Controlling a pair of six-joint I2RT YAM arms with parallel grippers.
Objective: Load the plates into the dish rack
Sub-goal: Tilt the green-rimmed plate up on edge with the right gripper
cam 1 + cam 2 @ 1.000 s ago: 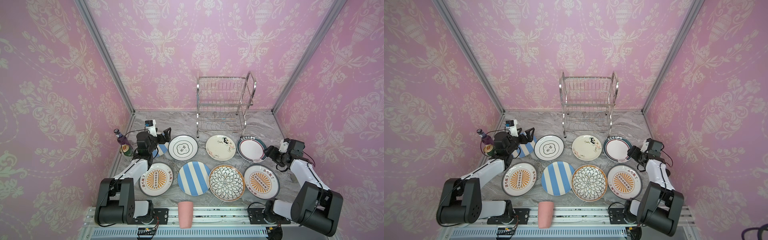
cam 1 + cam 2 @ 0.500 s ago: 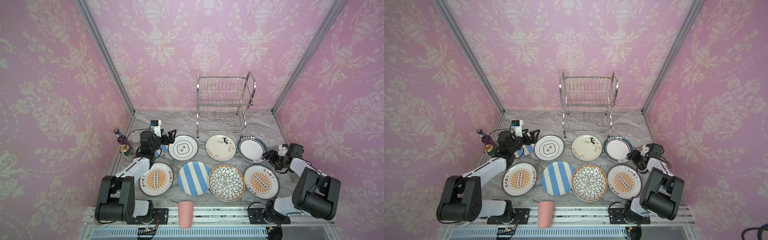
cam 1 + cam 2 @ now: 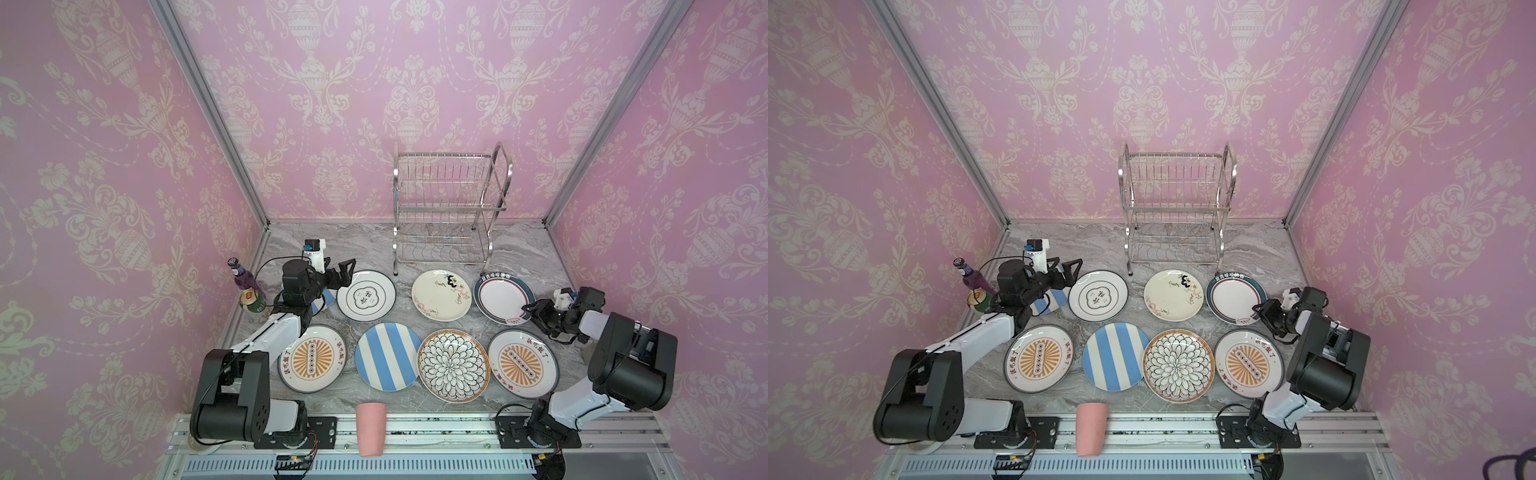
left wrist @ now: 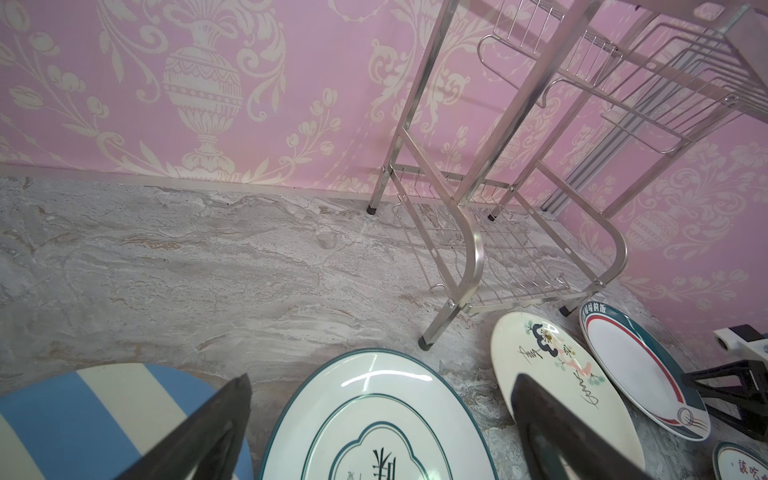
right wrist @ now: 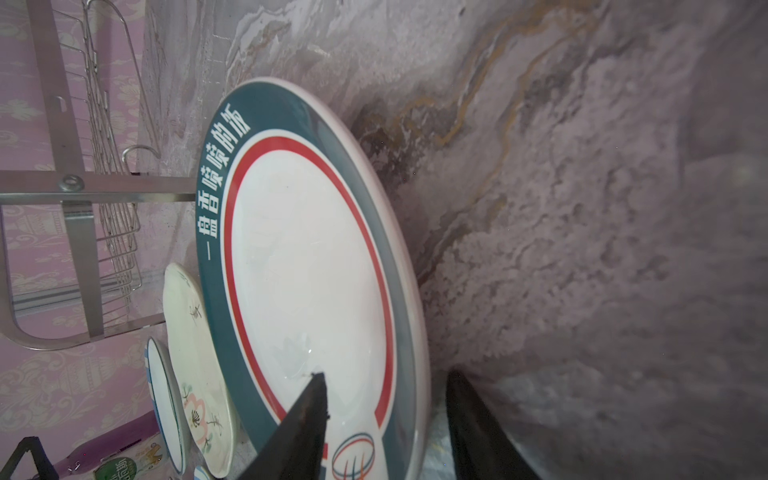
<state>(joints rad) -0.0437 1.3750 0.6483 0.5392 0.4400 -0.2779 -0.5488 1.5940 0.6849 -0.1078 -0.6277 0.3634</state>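
Right arm stretched low along the counter [image 3: 532, 253].
The right claw [image 5: 386, 377], part open, straddles the rim of the navy-rimmed plate [image 5: 307, 257], not clamped; bare counter lies beyond that edge.

The rack [image 3: 449, 208] was bare metal wire, chrome-shiny, with glints all along the frame. The plates [image 3: 451, 365] looked like glazed ceramic, smooth and glossy. In the left wrist view the ringed plate [image 4: 374, 399] had a bright streak of glare. The table [image 3: 353, 245] was a grey marble-look top, more satin than shiny. The pink cup [image 3: 370, 424] at bottom middle looked like matt plastic. The bottle [image 3: 243, 278] at mid-left was shiny, glass I think. The walls [image 3: 104, 166] were matt patterned paper.
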